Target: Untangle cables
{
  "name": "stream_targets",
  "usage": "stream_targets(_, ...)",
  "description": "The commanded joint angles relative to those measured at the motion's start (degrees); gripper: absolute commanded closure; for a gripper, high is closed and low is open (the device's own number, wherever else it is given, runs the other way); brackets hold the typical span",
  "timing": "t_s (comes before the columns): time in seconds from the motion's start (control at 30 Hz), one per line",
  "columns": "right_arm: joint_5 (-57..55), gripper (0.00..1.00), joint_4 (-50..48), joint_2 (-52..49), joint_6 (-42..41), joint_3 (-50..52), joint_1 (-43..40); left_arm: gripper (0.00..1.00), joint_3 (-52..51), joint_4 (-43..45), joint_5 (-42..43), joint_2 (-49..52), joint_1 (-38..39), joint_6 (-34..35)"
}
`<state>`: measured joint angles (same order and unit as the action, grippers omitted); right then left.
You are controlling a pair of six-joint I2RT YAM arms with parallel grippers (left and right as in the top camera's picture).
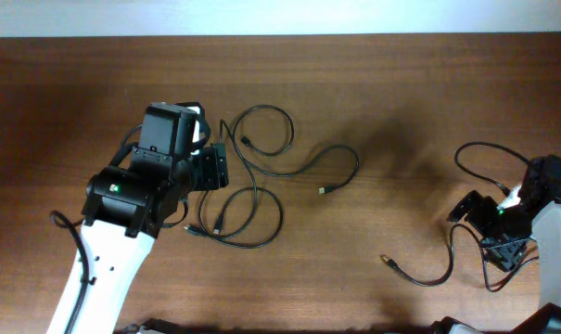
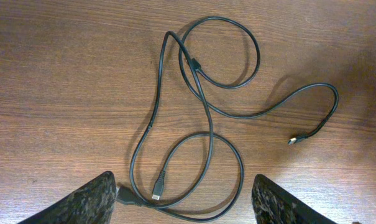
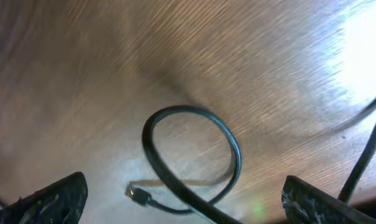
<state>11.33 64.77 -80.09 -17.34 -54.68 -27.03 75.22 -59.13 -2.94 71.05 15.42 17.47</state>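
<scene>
Thin black cables lie in overlapping loops on the wooden table, one ending in a gold-tipped plug. My left gripper is open and empty just left of the loops. In the left wrist view the cables lie ahead, and a plug sits between the open fingers. A separate black cable with a gold-tipped plug lies at the right. My right gripper is open over it. Its wrist view shows a cable loop and a small plug between the open fingers.
The table's far edge meets a white wall at the top. A thin black wire loops out by the right arm's wrist. The left arm's white link reaches in from the bottom left.
</scene>
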Motion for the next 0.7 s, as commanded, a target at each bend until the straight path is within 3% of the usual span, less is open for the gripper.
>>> stream_targets(0.0, 4.3, 0.01, 1.3, -0.1, 13.4, 0.2, -0.4, 0.29, 0.3, -0.1, 0.7, 0.1, 0.2, -1.1)
stream_targets(0.13, 8.6, 0.02, 3.4, -0.1, 18.6, 0.1, -0.4, 0.29, 0.3, -0.3, 0.7, 0.1, 0.2, -1.1)
stream_targets(0.2, 8.4, 0.22, 4.0, -0.1, 18.6, 0.1, -0.4, 0.29, 0.3, -0.5, 0.6, 0.1, 0.2, -1.1)
stream_targets(0.4, 1.5, 0.25, 8.1, -0.1, 14.4, 0.1, -0.4, 0.27, 0.3, -0.5, -2.9, 0.1, 0.2, -1.1)
stream_targets(0.47, 1.5, 0.75, 8.6, -0.2, 13.4, 0.1, -0.4, 0.25, 0.3, -0.4, -2.9, 0.1, 0.2, -1.1)
stream_targets(0.53, 1.5, 0.96, 8.5, -0.3, 13.4, 0.1, -0.4, 0.25, 0.3, -0.3, -2.8, 0.1, 0.2, -1.1)
stream_targets(0.67, 1.5, 0.96, 6.8, -1.0, 13.4, 0.1, -0.4, 0.24, 0.3, -0.3, -2.8, 0.1, 0.2, -1.1)
